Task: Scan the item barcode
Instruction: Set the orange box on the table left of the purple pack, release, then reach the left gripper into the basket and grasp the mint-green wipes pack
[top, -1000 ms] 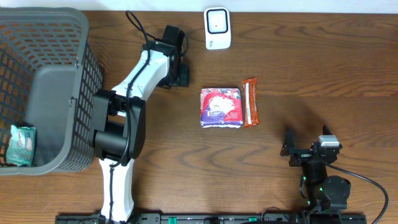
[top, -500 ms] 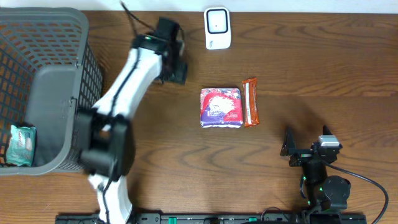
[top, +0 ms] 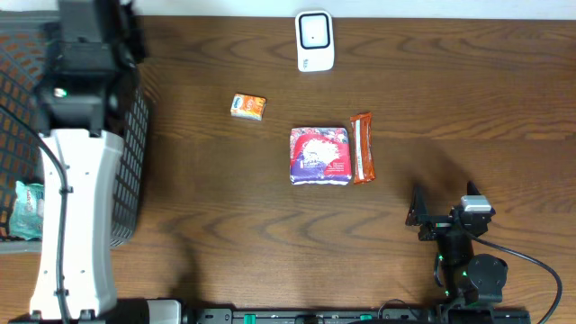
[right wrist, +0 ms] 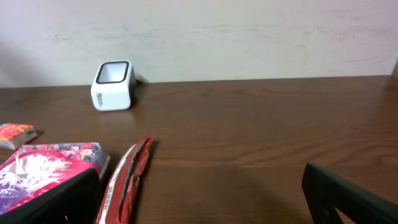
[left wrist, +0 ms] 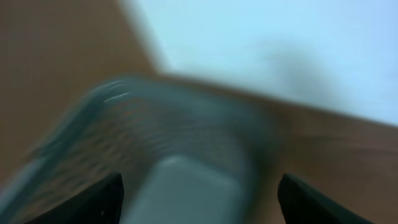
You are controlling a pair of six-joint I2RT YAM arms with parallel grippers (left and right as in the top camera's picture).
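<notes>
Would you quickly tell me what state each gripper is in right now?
Left gripper: open, nothing between its fingers.
Right gripper: open, holding nothing.

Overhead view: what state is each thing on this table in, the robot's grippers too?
White barcode scanner: standing on the table, untouched.
Small orange box: lying loose.
Purple-and-red packet: lying flat.
Orange-red snack bar: lying close beside that packet.
Grey mesh basket: holding a green packet.
Left gripper: open, empty, above the basket.
Right gripper: open, empty.
</notes>
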